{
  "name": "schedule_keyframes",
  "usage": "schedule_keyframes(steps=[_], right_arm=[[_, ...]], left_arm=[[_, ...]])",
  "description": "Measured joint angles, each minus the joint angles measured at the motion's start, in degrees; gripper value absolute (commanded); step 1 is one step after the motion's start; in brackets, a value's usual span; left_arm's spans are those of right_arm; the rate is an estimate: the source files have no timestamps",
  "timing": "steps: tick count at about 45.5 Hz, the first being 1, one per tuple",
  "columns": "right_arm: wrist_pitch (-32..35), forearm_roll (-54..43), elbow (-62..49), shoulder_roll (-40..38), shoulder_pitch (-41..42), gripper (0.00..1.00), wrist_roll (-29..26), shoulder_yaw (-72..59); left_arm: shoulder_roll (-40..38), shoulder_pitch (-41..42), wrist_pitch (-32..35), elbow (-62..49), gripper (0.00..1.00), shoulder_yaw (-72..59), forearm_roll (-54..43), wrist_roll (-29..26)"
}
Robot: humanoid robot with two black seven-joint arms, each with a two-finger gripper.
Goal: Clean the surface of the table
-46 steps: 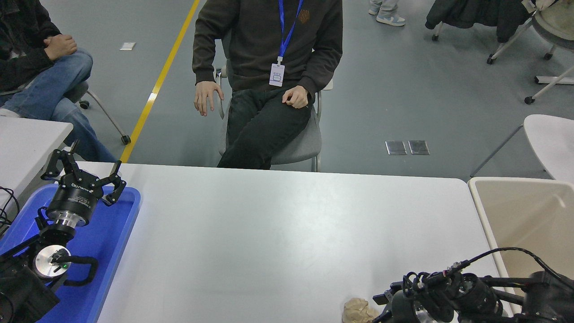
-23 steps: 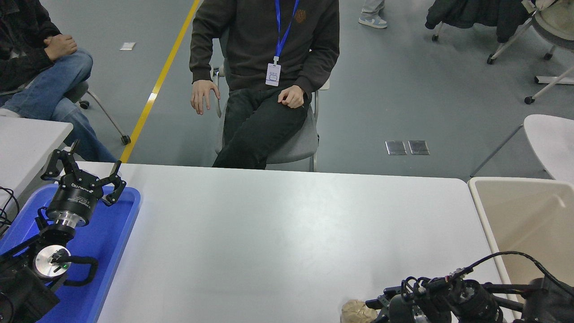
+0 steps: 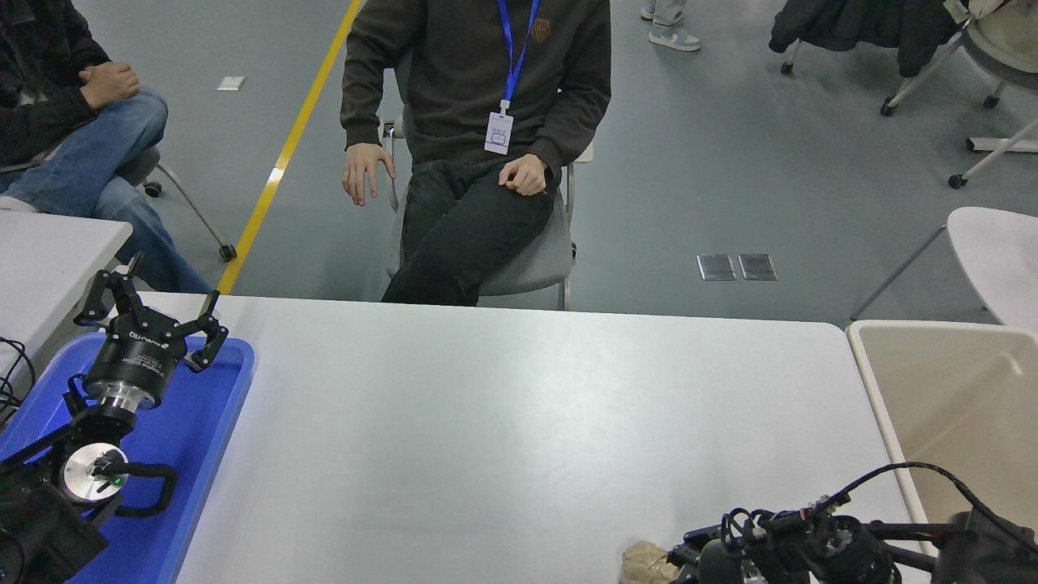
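- Since a second ago, your right gripper sits lower along the near edge of the large, smooth, light grey-white table surface, with less of it in view; the seated person in the dark sweatshirt has also shifted slightly.
- You cannot tell whether its jaws are spread or closed: they run off the bottom of the picture.
- Just beside that gripper, at the near edge towards the right corner, lies a small crumpled beige wad, perhaps paper or cloth. Whether it is touched or held is not visible.
- The tabletop fills the middle of the view, between the blue plastic tray at its left edge and the beige rectangular bin at its right edge.
- Expect the top to be rigid and slick; the wad looks light and soft, so pinch it across its bulk.
- Your left gripper is parked over the tray, fingers spread wide, holding nothing.
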Motion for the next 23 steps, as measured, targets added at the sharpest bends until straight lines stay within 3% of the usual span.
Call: schedule_keyframes(steps=[23], right_arm=[[1.08,18.29,2.50,-3.97,8.36,0.00,0.68,-1.93]], left_arm=[[0.00,0.00,0.00,0.00,1.00,0.00,0.00,0.01]])
